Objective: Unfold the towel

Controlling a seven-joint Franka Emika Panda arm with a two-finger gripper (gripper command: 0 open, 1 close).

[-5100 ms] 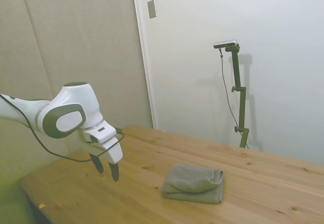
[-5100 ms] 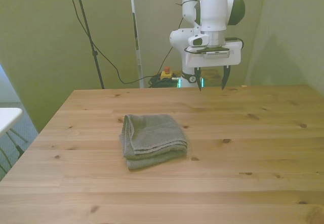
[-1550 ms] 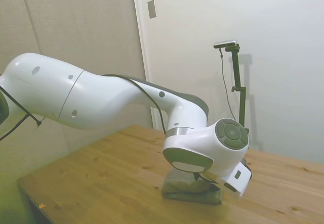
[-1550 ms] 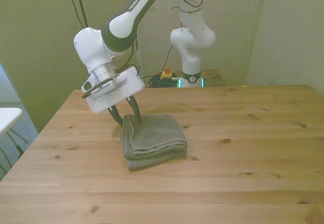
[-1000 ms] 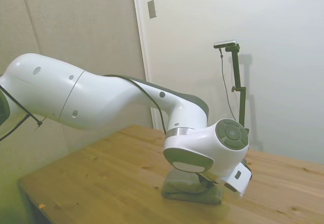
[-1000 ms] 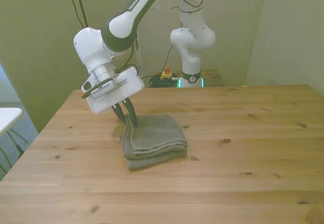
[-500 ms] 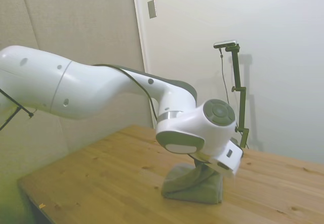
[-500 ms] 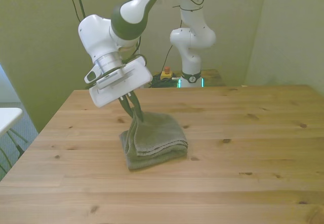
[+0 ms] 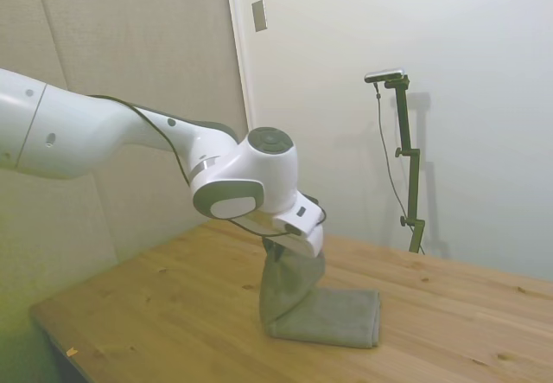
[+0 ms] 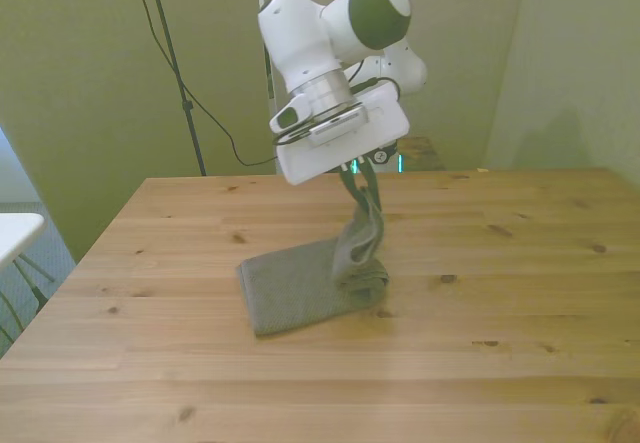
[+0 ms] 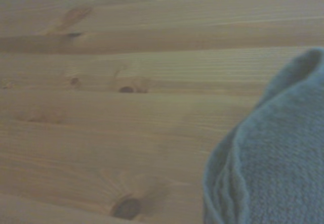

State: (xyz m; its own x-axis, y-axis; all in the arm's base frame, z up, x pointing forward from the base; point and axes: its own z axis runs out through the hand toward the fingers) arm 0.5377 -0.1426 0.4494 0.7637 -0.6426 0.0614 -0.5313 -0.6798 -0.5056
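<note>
Towel [image 10: 300, 283] top layer pinched in closed gripper [image 10: 358, 176], lifted; advise carrying it across low, releasing once layer lies flat.

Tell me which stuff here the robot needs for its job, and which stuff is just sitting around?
For the job:
- towel, one layer pulled up off the rest
- gripper, fingers shut on the towel's lifted edge

Just there:
- table, only holding the towel up
- wall plate, by the door frame
- cables behind the table
</note>
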